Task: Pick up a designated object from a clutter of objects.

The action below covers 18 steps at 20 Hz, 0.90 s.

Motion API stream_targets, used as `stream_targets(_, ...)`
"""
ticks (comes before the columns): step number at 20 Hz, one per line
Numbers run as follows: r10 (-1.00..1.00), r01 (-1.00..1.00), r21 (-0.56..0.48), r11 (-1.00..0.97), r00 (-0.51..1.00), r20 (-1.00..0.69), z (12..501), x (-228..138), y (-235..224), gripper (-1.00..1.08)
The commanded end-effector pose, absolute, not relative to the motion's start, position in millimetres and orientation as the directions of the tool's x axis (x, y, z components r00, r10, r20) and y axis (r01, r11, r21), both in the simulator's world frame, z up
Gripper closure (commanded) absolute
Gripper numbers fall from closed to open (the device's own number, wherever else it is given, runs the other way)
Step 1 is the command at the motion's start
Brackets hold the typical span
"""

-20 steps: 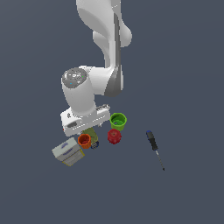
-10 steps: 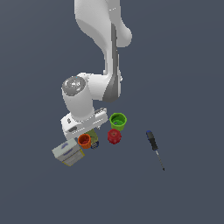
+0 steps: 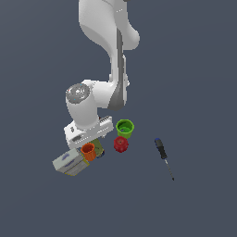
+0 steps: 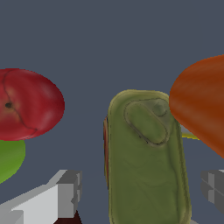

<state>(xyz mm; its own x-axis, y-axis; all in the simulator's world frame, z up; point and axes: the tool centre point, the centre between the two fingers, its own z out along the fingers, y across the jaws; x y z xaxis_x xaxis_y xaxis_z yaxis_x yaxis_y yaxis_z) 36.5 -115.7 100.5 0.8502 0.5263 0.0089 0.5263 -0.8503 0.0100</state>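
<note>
Between the fingers of the wide-open, empty tool: olive tin, at 5 o'clock from centre in the wrist view, beside orange cup. Judged rigid, light, smooth; grip across long flat sides. Exterior view hides most of it, adds screwdriver

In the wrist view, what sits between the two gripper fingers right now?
The olive tin lies between the fingers, with a gap on each side, so the gripper is open around it. The wrist view shows this; the exterior view hides it.

the tin lies between the pincer fingers, beside the cup and knobbly lump.
</note>
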Motion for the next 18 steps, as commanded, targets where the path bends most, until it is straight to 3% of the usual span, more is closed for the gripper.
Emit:
stream_targets(1,0.532,0.532,0.0,-0.847,0.847,0.0,82,32,-112,-0.92)
stream_targets(10,0.533,0.533,0.0,-0.846,0.846,0.0,59,33,-112,-0.92)
stream_targets(11,0.533,0.533,0.0,-0.846,0.846,0.0,59,33,-112,1.08)
stream_targets(18,0.533,0.533,0.0,-0.846,0.846,0.0,59,33,-112,1.08)
